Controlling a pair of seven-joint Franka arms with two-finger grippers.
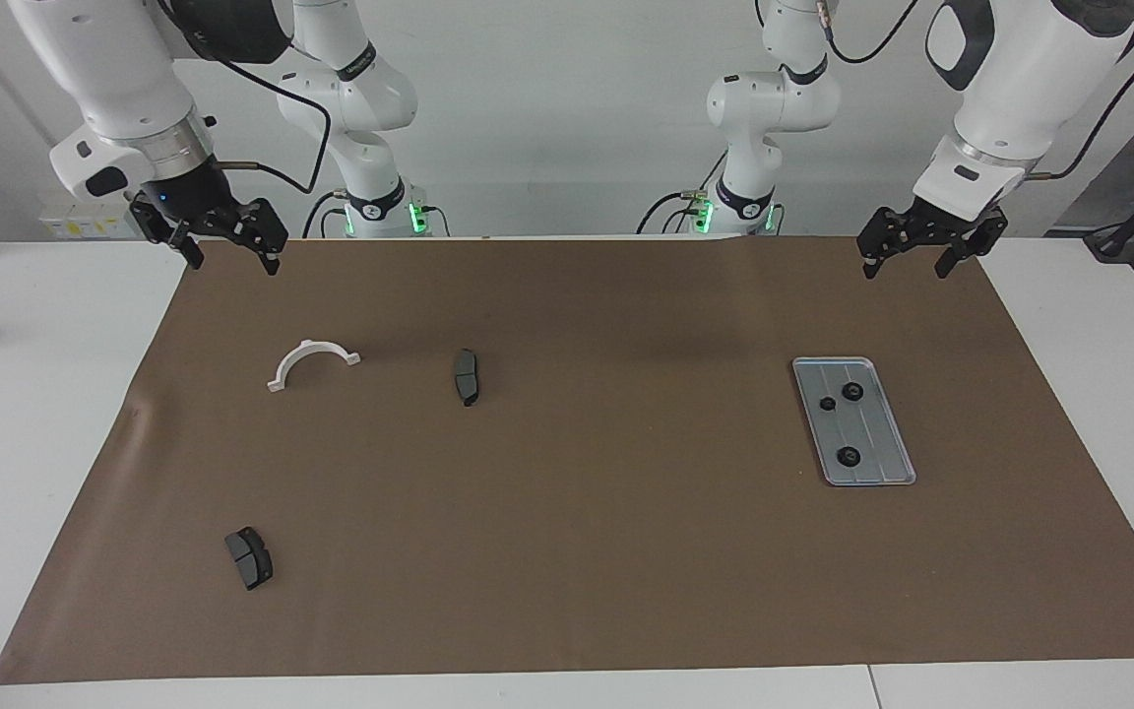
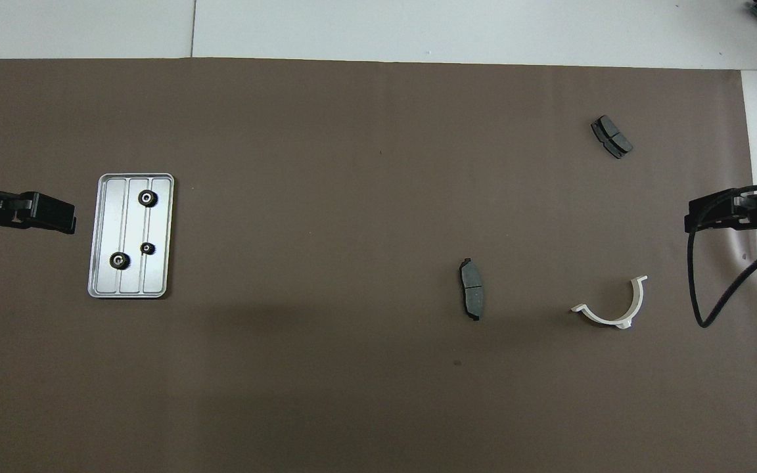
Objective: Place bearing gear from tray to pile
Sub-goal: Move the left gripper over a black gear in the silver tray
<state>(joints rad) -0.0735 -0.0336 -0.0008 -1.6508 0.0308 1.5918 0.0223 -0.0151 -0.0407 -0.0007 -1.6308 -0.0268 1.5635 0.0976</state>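
The tray (image 1: 853, 420) (image 2: 131, 235) lies flat on the brown mat (image 1: 577, 551) (image 2: 326, 381) toward the left arm's end of the table, and it holds three small dark gears. One gear (image 1: 852, 392) (image 2: 119, 261) sits near the tray's end nearest the robots, with a smaller gear (image 1: 828, 403) (image 2: 148, 247) just beside it in the next channel between the ridges; the two are close but apart. A third gear (image 1: 849, 456) (image 2: 147, 198) rests alone near the tray's end farthest from the robots. All three are inside the raised rim, none of them touching it. The pile is scattered well apart from the tray, toward the right arm's end: a white bracket (image 1: 312, 362) (image 2: 612, 303), one brake pad (image 1: 466, 376) (image 2: 471, 288) beside it toward the middle of the mat, and a second pad (image 1: 249, 556) (image 2: 611, 136) lying much farther from the robots. These three parts touch neither each other nor any gear. The left gripper (image 1: 906, 258) (image 2: 55, 217) hangs in the air over the mat's edge near the tray, its fingers spread and empty. The right gripper (image 1: 229, 253) (image 2: 713, 215) waits over the mat's edge at its own end, near the bracket, its fingers likewise parted with nothing between them.
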